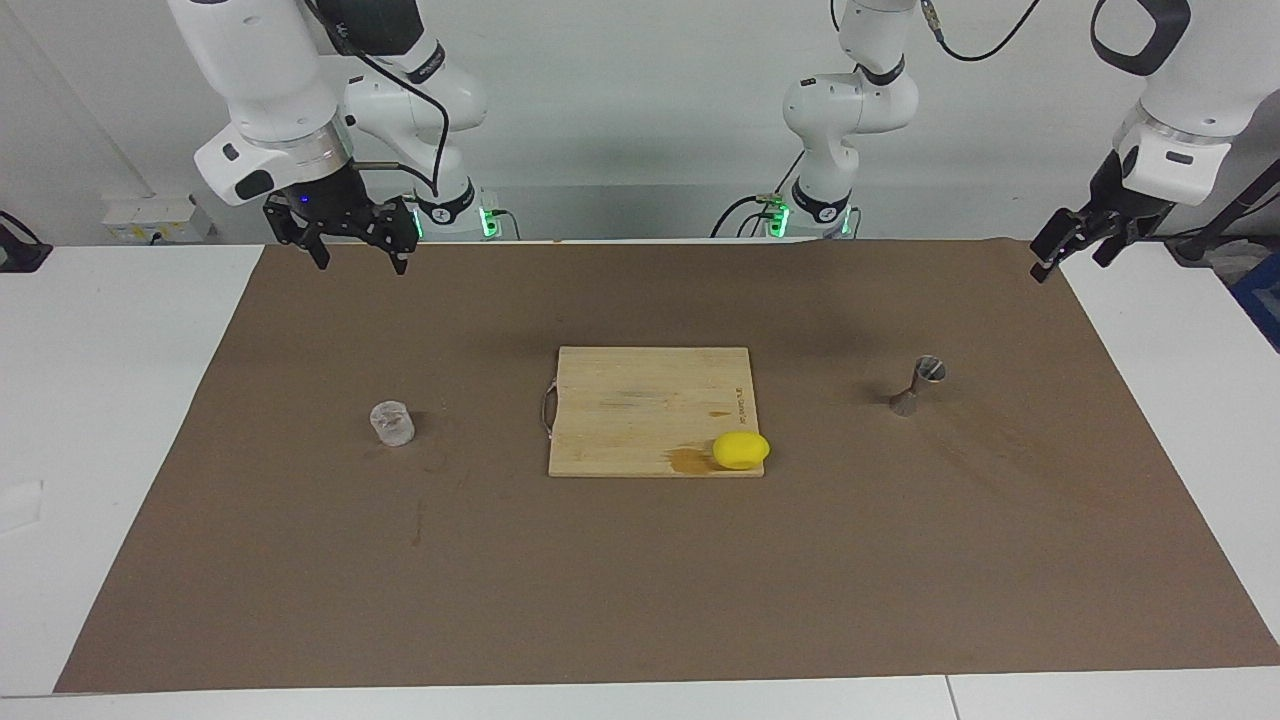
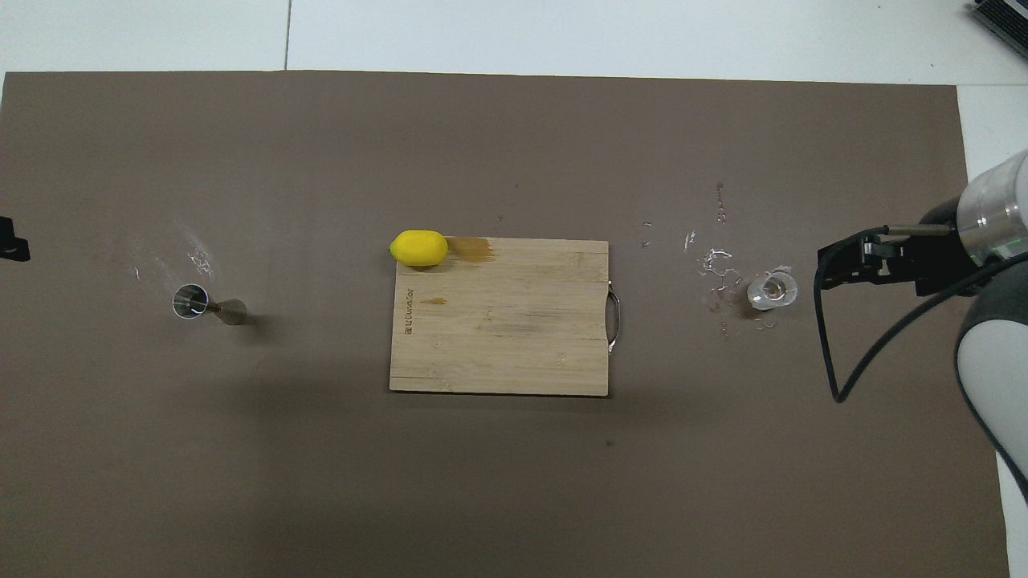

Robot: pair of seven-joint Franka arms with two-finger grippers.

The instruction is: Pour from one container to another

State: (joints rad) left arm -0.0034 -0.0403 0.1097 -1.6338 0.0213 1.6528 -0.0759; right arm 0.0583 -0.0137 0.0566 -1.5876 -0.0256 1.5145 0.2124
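Note:
The clear glass cup (image 1: 392, 423) stands upright on the brown mat toward the right arm's end; it also shows in the overhead view (image 2: 773, 291). The metal jigger (image 1: 920, 385) stands upright on the mat toward the left arm's end, its open top showing in the overhead view (image 2: 193, 302). My right gripper (image 1: 360, 262) hangs open and empty in the air over the mat, apart from the glass; it also shows in the overhead view (image 2: 835, 265). My left gripper (image 1: 1072, 255) waits open and empty, raised over the mat's side at the left arm's end.
A wooden cutting board (image 1: 640, 400) with a metal handle lies mid-mat between glass and jigger. A yellow lemon (image 1: 740, 450) sits on the board's corner farthest from the robots, beside a wet stain (image 2: 470, 249). Small wet spots (image 2: 715, 265) lie on the mat around the glass.

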